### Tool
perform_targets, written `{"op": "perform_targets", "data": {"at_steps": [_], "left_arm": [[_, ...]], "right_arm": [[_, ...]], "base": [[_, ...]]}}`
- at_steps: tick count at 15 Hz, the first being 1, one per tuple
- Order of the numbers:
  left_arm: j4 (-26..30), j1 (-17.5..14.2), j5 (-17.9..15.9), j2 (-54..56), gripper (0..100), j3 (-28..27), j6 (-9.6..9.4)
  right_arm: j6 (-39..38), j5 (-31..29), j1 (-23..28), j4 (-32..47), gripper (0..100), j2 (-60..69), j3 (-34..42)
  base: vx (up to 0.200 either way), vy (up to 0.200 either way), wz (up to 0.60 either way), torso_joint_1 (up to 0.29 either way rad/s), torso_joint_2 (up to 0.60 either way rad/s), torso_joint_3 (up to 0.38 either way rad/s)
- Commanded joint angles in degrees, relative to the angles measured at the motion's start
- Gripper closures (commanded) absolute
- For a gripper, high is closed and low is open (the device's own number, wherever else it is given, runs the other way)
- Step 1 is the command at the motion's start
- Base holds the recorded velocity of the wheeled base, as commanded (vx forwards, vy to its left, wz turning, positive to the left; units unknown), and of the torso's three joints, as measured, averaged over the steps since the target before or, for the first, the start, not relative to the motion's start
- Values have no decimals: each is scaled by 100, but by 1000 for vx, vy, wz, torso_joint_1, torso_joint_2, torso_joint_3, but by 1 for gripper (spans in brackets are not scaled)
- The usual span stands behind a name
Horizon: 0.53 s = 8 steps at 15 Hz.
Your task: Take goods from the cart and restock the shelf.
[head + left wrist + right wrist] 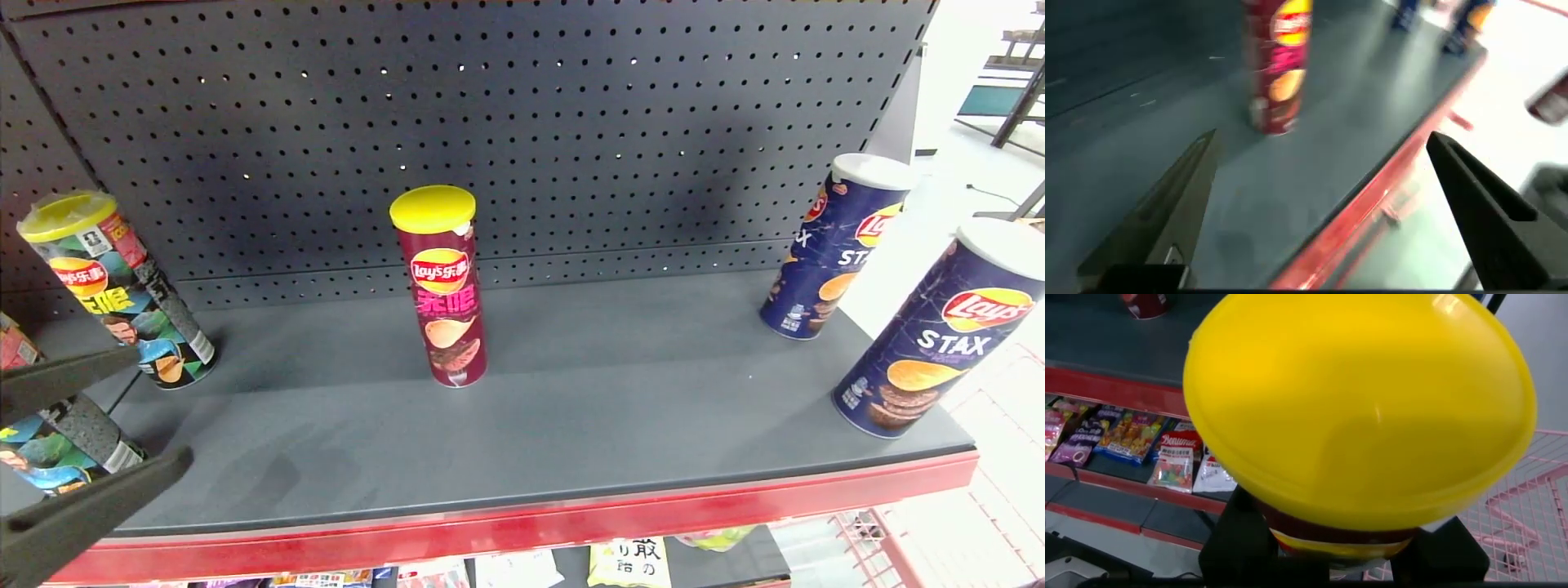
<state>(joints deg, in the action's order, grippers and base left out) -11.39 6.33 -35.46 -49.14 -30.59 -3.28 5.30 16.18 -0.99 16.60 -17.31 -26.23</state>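
The right gripper (1343, 543) is clamped on a yellow-lidded crisp can (1360, 400), its long axis pointing up at the wrist, held by the pink cart (1535, 506) in front of the shelf (571, 408). Bare deck lies between the maroon can (445, 302) (same yellow lid, crisps pictured on the label) and the blue cans (833, 245). The left gripper (162, 407) hangs with its jaws apart at the shelf's left end.

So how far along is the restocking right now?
Done: two patterned cans, a maroon can and two blue cans stand on the shelf. In hand: the right gripper clamps a yellow-lidded can; the left gripper is open and empty. Left: shelving that can; the cart's remaining stock is hidden.
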Motion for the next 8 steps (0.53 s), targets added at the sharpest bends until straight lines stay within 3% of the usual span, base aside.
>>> {"op": "perform_targets", "data": {"at_steps": [1, 2, 3, 5, 8], "left_arm": [[-602, 106, -839, -1968, 0, -404, -595], [-628, 114, -875, -2170, 0, -501, -753], [-751, 106, -927, -2653, 0, -703, -1175], [-865, 123, -1173, -3146, 0, -1037, -1447], [-988, 185, -1217, -3726, 0, -1661, -1500]], "right_arm": [[-3, -1, 2, 1, 100, -97, -57], [-3, -9, 2, 1, 100, -97, -75], [-3, -18, 2, 1, 100, -88, -75], [-12, -18, 2, 1, 100, -71, -66], [-12, -18, 2, 10, 100, -71, -66]], "base": [[0, 0, 0, 0, 0, 0], [0, 0, 0, 0, 0, 0], [0, 0, 0, 0, 0, 0], [0, 0, 0, 0, 0, 0], [0, 0, 0, 0, 0, 0]]}}
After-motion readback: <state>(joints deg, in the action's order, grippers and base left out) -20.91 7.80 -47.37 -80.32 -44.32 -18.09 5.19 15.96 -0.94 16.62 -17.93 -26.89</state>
